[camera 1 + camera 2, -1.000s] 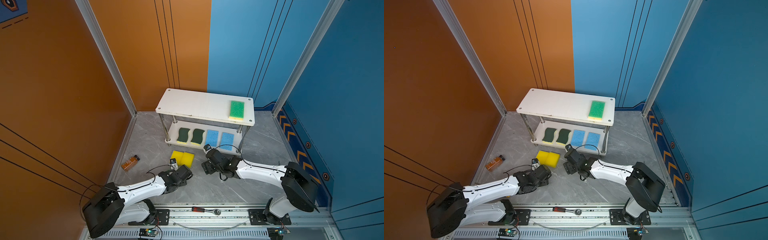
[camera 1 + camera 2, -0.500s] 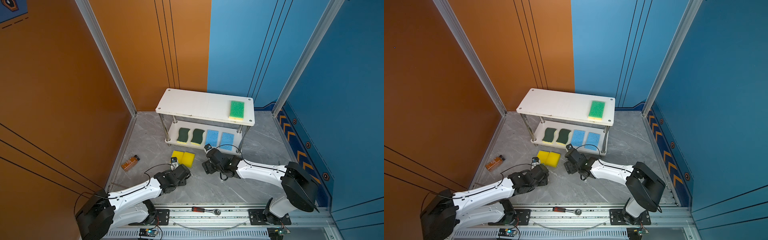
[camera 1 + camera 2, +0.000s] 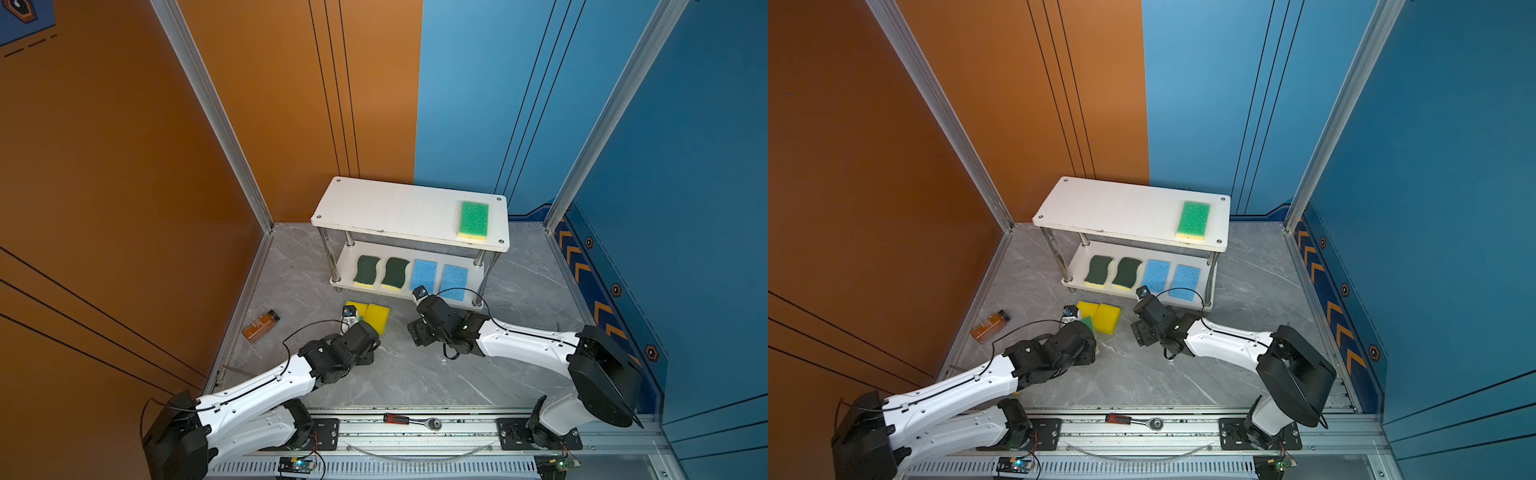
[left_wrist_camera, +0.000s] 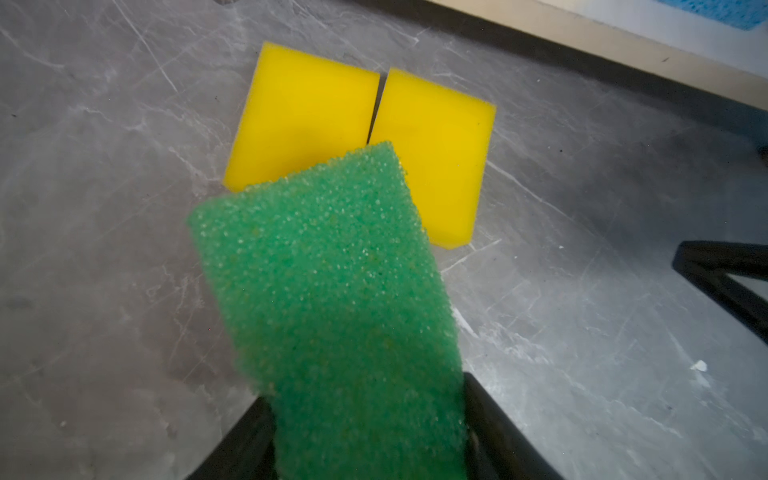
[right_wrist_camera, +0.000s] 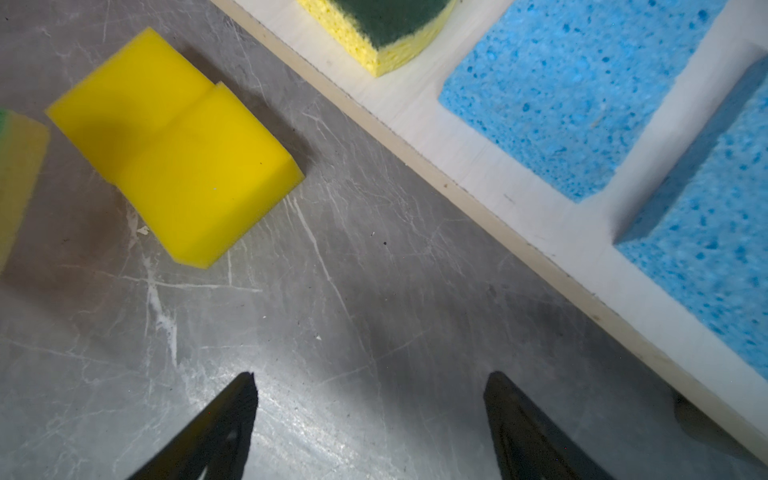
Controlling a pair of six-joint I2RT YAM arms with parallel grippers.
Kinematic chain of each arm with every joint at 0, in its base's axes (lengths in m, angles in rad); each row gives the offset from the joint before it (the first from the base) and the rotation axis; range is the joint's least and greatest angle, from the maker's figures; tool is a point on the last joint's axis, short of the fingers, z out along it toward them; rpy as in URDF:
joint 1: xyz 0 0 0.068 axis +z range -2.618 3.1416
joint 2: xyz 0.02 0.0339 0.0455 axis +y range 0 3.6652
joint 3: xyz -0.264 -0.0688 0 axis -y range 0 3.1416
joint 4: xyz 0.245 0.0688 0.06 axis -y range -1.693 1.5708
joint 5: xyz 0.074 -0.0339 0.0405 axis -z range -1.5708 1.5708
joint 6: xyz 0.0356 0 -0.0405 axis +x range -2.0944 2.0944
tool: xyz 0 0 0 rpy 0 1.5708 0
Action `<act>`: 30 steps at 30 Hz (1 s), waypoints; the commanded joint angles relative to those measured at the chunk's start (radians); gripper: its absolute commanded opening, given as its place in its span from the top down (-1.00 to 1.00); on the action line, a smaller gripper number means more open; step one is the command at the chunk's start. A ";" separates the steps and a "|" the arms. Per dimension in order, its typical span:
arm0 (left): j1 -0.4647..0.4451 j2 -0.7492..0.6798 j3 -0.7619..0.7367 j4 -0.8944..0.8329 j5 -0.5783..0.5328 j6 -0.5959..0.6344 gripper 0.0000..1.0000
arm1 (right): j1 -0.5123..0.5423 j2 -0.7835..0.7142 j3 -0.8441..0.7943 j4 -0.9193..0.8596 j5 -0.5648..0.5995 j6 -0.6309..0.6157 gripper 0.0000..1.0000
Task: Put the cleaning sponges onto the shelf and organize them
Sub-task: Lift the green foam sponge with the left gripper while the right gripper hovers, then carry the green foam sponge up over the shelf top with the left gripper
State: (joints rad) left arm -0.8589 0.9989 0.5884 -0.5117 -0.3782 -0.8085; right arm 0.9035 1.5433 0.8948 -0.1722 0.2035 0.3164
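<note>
L jaws grip green sponge [image 4: 332, 291]; bottle [image 3: 260, 326] label unreadable.

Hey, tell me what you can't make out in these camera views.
Held green sponge: the left arm covers nearly all of it in both top views.
Left gripper: inner finger faces hidden by that sponge, left wrist view.
Shelf: lower board's rear hidden under the top board, both top views.
Brown bottle: label too small to read, top views.
Dark green sponge: cut off by the frame edge, right wrist view.
</note>
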 commanded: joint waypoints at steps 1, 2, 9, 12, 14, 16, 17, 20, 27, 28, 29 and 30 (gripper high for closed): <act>-0.005 -0.031 0.038 -0.062 -0.019 0.026 -0.27 | -0.008 -0.029 -0.020 -0.023 0.011 0.020 -0.69; -0.005 -0.039 0.046 -0.067 -0.018 0.029 -0.26 | -0.009 -0.029 -0.020 -0.026 0.011 0.020 -0.69; -0.005 -0.088 0.114 -0.097 -0.022 0.062 -0.28 | -0.014 -0.030 -0.025 -0.034 0.007 0.019 -0.70; -0.004 -0.093 0.155 -0.099 -0.024 0.089 -0.29 | -0.017 -0.028 -0.026 -0.036 0.007 0.018 -0.70; -0.005 -0.089 0.186 -0.099 -0.028 0.112 -0.29 | -0.017 -0.028 -0.026 -0.038 0.007 0.018 -0.70; -0.005 -0.079 0.215 -0.099 -0.033 0.135 -0.30 | -0.018 -0.028 -0.028 -0.040 0.007 0.019 -0.70; -0.005 -0.072 0.230 -0.099 -0.035 0.147 -0.29 | -0.018 -0.029 -0.029 -0.040 0.007 0.019 -0.70; -0.004 -0.052 0.276 -0.099 -0.039 0.180 -0.29 | -0.019 -0.028 -0.031 -0.045 0.007 0.018 -0.70; -0.004 -0.019 0.378 -0.098 -0.050 0.246 -0.30 | -0.021 -0.032 -0.033 -0.050 0.011 0.016 -0.70; -0.004 -0.016 0.393 -0.099 -0.054 0.254 -0.30 | -0.021 -0.034 -0.033 -0.051 0.011 0.017 -0.70; -0.003 -0.013 0.408 -0.099 -0.057 0.263 -0.30 | -0.021 -0.033 -0.032 -0.050 0.009 0.015 -0.70; -0.005 -0.011 0.421 -0.099 -0.059 0.271 -0.30 | -0.023 -0.032 -0.031 -0.052 0.009 0.015 -0.70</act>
State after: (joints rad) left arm -0.8589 0.9836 0.9577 -0.5957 -0.4084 -0.5888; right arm 0.8886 1.5398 0.8730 -0.1921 0.2050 0.3164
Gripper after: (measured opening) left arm 0.652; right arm 0.848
